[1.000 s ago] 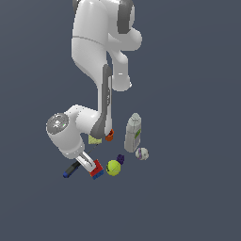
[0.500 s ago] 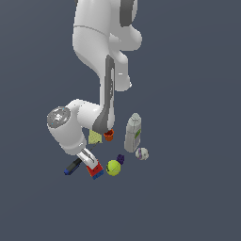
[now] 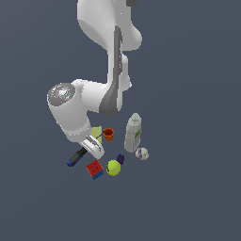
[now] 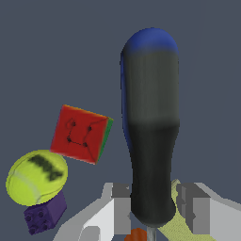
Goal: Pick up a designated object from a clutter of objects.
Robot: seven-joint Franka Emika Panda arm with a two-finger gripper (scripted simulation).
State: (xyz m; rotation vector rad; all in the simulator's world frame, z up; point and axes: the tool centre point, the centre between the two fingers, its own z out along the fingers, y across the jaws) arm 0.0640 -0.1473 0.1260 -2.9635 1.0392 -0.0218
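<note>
Claw (image 4: 157,214): I see both fingers either side of the screwdriver (image 4: 150,127) handle, gripping it. In the exterior view's lower left, the screwdriver is held off the floor; rightward sit the red cube (image 3: 95,169), tennis ball (image 3: 113,167), bottle (image 3: 133,133).

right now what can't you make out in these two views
- Screwdriver shaft: partly hidden behind the arm in the exterior view, cut off by the frame edge in the wrist view.
- Tool: fingers grip the handle, but the exact contact points are unclear; in the exterior view the wrist blocks it.
- Sponge: partly covered by the arm.
- Bottle label: too small to read.
- Purple piece: partly behind the tennis ball.
</note>
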